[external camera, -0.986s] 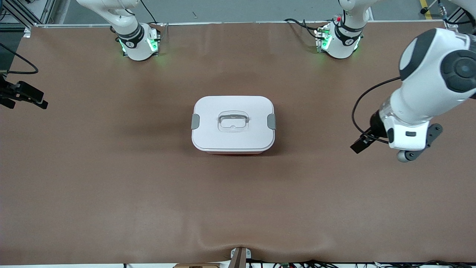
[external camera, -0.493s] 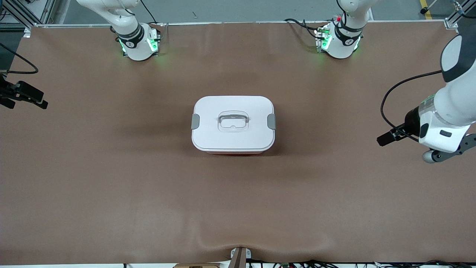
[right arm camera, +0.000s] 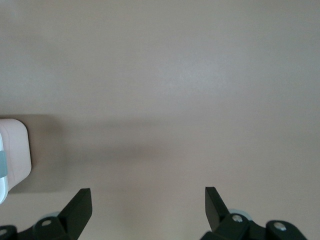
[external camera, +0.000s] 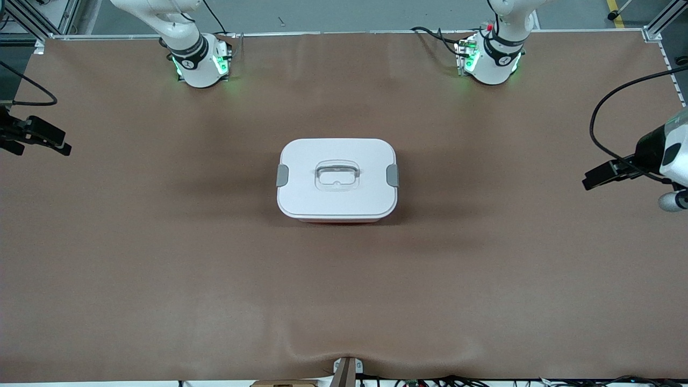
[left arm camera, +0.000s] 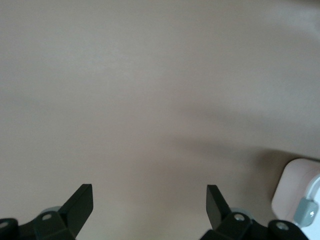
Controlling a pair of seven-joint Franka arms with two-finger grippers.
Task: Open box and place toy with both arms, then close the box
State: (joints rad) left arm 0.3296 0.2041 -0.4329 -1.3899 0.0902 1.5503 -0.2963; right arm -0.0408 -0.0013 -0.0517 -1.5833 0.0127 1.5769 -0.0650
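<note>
A plain brown counter (external camera: pixel 161 258) fills the frame, at its centre the box (external camera: pixel 337 179) with white lid, grey side clips and a pink strip along its lower edge, while the white arm bases at top glow green.

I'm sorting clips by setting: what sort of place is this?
Probably a robotics lab or test cell: two arm bases bolted along a brown-covered table, aluminium framing and loose cables at its edges, and one lidded box staged mid-table.
</note>
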